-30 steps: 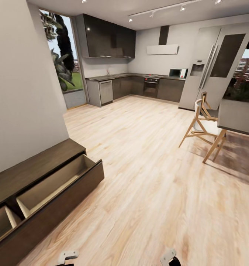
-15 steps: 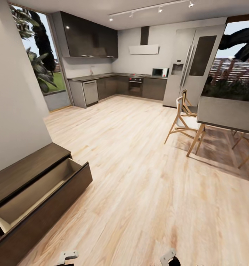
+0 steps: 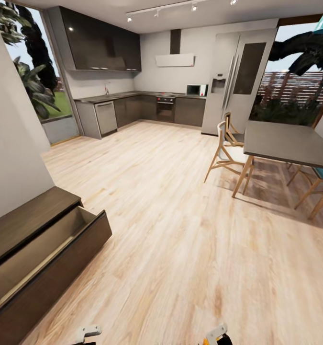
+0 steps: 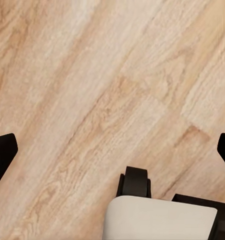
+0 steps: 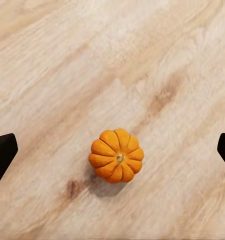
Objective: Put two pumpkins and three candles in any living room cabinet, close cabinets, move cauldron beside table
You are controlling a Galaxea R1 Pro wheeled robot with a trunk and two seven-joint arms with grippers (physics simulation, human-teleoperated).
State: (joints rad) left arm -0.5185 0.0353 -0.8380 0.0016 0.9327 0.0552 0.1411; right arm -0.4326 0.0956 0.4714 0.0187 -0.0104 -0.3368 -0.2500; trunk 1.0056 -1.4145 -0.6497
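Right hand [image 5: 112, 147]: we are seeing its two dark fingertips spread wide at the edges of the right wrist view, gripping nothing, while it is hovering over a pumpkin [image 5: 116, 155] that is sitting upright on the wood floor [image 5: 52, 75], stem up; the left hand [image 4: 112, 150] is likewise hanging open over bare floor. We are judging the pumpkin light, rigid and smooth-skinned, so we are favouring a grip across its widest ribbed flanks, where the grooves should resist slipping, rather than on the small stem. The cabinet [image 3: 34, 218] is standing with a drawer [image 3: 46, 261] pulled out.
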